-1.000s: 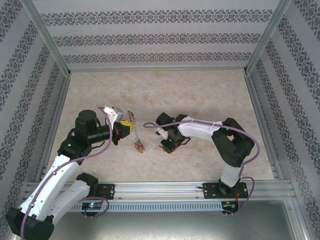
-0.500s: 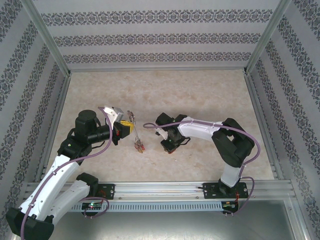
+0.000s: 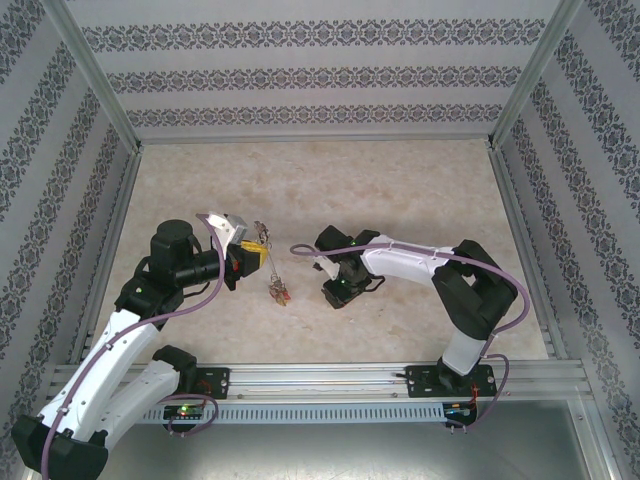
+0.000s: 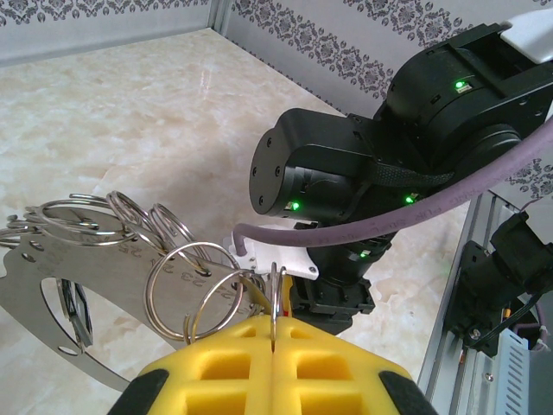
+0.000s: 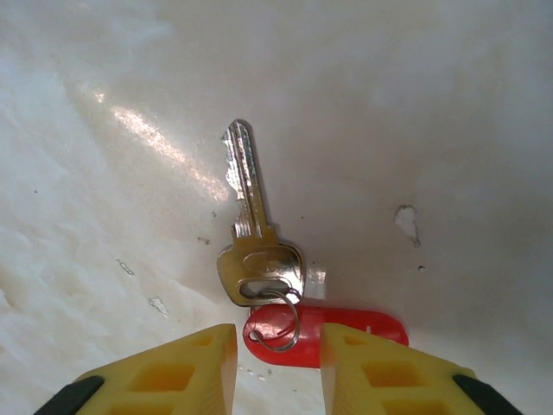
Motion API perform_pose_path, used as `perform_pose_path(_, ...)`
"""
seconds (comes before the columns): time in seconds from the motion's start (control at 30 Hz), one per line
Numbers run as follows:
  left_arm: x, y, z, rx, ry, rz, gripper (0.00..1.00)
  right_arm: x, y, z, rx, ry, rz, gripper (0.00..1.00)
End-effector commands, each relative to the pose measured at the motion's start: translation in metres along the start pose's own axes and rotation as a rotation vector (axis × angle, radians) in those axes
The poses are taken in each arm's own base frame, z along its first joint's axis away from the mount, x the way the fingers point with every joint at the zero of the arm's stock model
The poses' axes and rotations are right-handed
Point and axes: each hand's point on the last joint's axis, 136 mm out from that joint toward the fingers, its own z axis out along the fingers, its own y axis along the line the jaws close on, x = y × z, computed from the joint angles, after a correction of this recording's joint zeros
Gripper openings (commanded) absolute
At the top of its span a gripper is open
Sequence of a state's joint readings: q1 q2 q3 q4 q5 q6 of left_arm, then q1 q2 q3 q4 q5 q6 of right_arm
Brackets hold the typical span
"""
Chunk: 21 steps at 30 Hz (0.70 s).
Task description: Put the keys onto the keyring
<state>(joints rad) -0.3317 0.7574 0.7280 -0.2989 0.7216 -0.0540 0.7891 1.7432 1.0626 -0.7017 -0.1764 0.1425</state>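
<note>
Key [image 5: 251, 225] flat on table [image 5: 432, 130]; right gripper [image 5: 276, 367] fingers spread astride red tag [image 5: 367, 331], may skid off it. Left gripper [image 4: 272, 335] pinches keyring [image 4: 278, 290].

Patterned walls [image 3: 320, 75]; seemingly marble tabletop [image 3: 400, 190]

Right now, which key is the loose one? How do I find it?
Look at the marble table, under the right arm's yellow tool. One silver key lies flat there with a red tag. Unlike those bunched on the keyring in the left tool, it lies alone.
</note>
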Motion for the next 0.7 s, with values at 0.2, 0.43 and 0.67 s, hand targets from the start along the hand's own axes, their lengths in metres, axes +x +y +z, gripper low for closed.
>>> perform_pose_path(0.2,-0.018,-0.003,-0.006,-0.002,-0.070,0.061,0.00,0.000,0.006,0.005,-0.058,0.009,0.025,0.31)
perform_pose_path(0.43,-0.019,-0.004,-0.007,-0.002,-0.074,0.065,0.00,0.003,0.006,0.008,-0.063,0.031,0.028,0.30)
perform_pose_path(0.67,-0.019,-0.004,-0.007,0.002,-0.076,0.065,0.00,0.003,0.006,0.011,-0.065,0.030,0.040,0.32)
